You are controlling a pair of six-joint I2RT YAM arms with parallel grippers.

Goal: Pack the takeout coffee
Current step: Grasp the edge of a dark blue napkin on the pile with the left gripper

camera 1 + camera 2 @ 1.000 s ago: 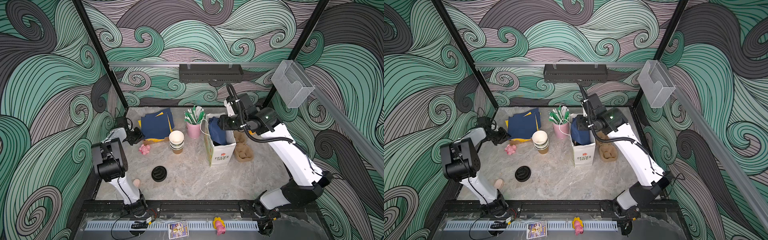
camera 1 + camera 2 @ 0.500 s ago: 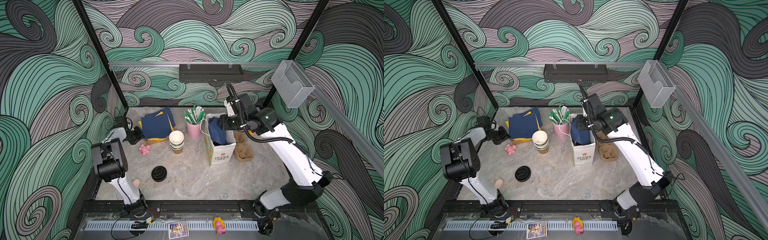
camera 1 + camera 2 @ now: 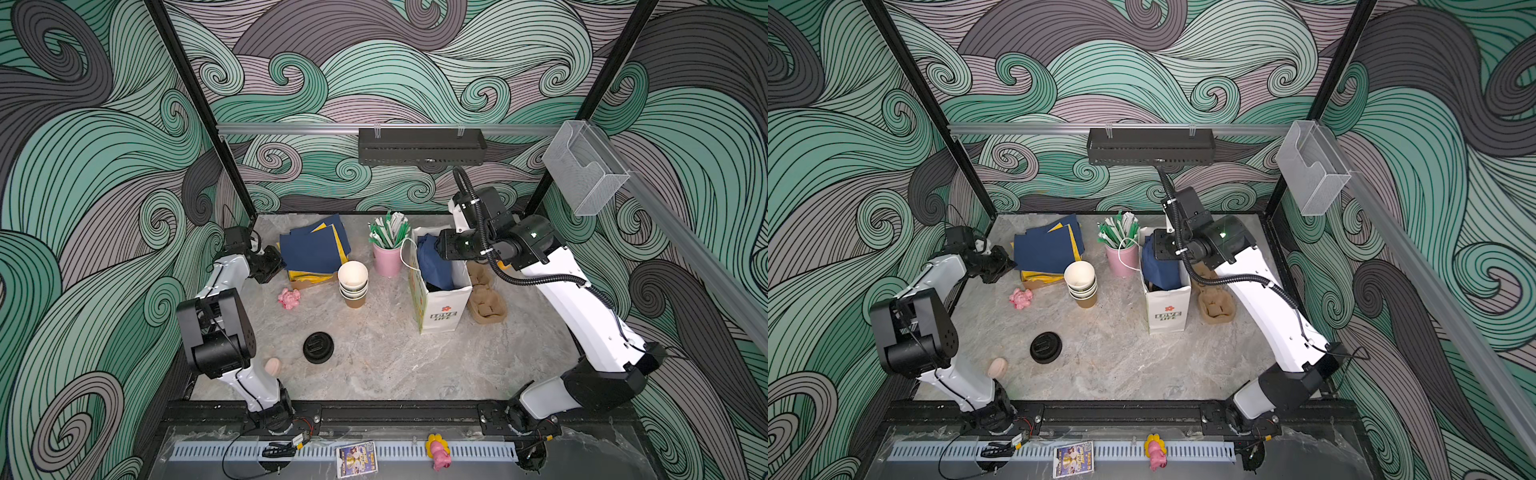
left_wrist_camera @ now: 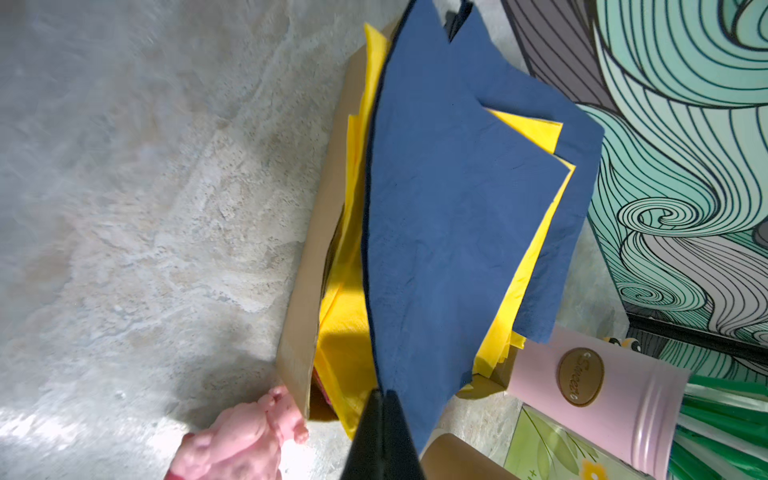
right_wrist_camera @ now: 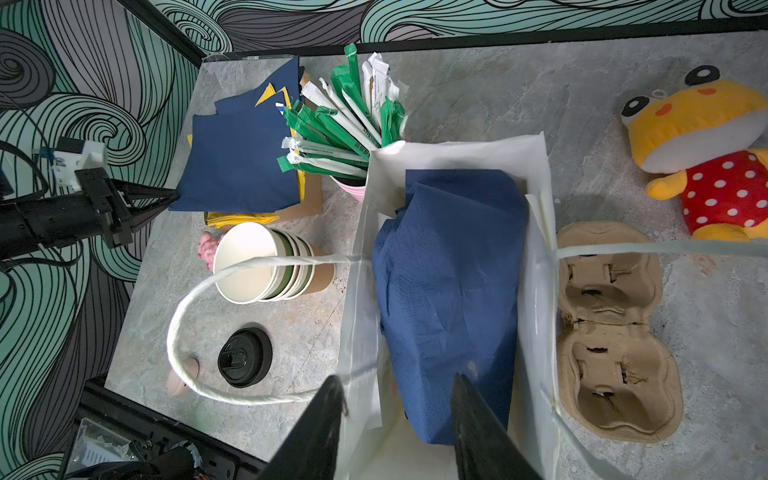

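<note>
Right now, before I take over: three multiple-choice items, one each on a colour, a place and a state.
1. The napkin in the bag is: A blue; B yellow; C pink.
2. The black lid lies: A inside the bag; B on that napkin; C on the table, apart from the bag.
3. The left pincer is: A wide open; B shut on the napkin pile's top sheet; C out of view.
1 A: blue folds fill the bag's mouth. 2 C: bare marble surrounds it in both top views. 3 B: its tips meet on that sheet's corner.
</note>
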